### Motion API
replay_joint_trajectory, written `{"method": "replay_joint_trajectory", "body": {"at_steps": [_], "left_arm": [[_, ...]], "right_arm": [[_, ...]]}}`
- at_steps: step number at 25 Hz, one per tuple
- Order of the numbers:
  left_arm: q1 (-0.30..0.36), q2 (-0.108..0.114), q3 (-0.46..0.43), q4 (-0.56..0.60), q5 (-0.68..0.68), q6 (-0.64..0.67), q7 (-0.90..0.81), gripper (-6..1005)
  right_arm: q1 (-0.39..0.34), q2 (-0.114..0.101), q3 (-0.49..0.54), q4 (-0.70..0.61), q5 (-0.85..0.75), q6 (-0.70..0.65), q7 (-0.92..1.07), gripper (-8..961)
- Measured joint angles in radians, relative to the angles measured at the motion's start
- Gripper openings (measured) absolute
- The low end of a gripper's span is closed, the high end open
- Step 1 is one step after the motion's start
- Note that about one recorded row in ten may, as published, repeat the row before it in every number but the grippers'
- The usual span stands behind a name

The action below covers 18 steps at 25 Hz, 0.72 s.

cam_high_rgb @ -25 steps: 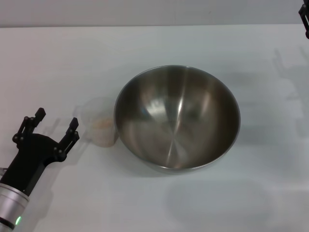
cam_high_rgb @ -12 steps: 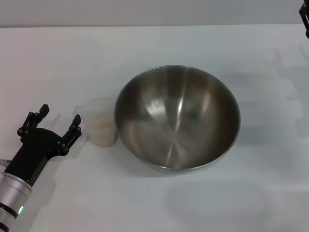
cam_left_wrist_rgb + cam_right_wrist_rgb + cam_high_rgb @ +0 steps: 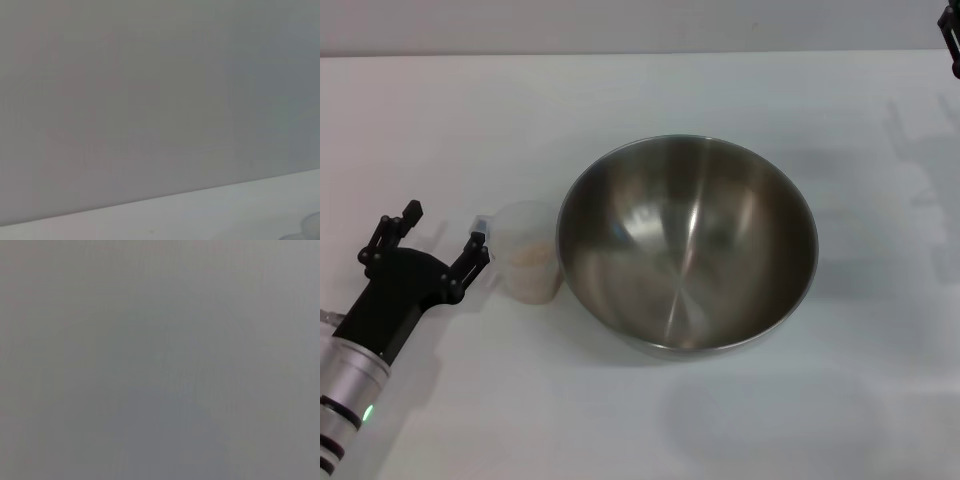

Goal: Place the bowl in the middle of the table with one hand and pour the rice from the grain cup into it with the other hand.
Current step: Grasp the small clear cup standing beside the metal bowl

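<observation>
The large steel bowl (image 3: 687, 243) stands near the middle of the white table (image 3: 620, 90) and is empty inside. The clear grain cup (image 3: 527, 252) stands upright just left of the bowl, touching or nearly touching it, with beige rice (image 3: 530, 257) in it. My left gripper (image 3: 445, 228) is open at the left, low by the table, with one fingertip (image 3: 478, 240) close beside the cup's left side. My right gripper (image 3: 951, 40) shows only as a black bit at the far right top edge. The wrist views show only a blank wall, a strip of table and a bit of the clear cup.
The table's far edge (image 3: 640, 53) runs along the top of the head view, with a grey wall behind it.
My left gripper has moved forward and a little right toward the cup, its near fingertip now beside the cup. Bowl, cup and right arm have not moved.
</observation>
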Motion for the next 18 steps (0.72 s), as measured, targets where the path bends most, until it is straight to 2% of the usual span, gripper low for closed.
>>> {"method": "replay_joint_trajectory", "body": {"at_steps": [15,17,18], "left_arm": [[-0.01,-0.002,-0.019,-0.011,-0.001,-0.026,0.0,799],[-0.011,-0.003,-0.019,-0.012,0.001,-0.027,0.0,630],[-0.011,-0.003,-0.018,-0.012,0.002,-0.027,0.0,598]], "right_arm": [[0.004,0.0,0.0,0.0,0.001,0.003,0.0,685],[0.005,0.0,0.0,0.0,0.001,0.003,0.0,685],[0.005,0.0,0.0,0.0,0.002,0.003,0.0,685]]}}
